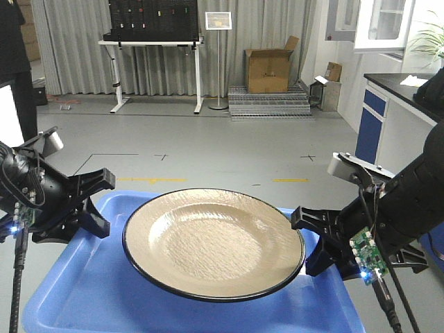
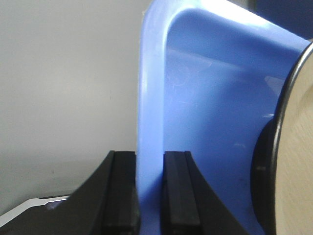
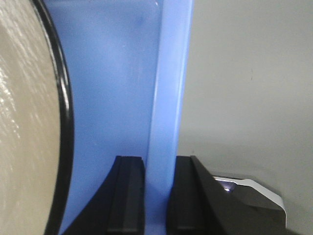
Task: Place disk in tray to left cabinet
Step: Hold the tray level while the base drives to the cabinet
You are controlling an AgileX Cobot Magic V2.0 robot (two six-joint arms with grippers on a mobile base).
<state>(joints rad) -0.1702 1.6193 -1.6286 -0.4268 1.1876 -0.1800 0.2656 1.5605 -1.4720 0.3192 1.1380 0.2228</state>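
I held the tray (image 1: 83, 277) by its two side rims, with the disk (image 1: 211, 243) lying in its middle. My left claw (image 2: 149, 196) and right claw (image 3: 155, 196) were each clamped on a rim. This was the carrying step, I judged; next came a level carry to the cabinet, which was out of view.

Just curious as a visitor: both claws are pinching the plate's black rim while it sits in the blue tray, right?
No. The left gripper and right gripper each clamp the rim of the blue tray, not the plate; the wrist views show it.
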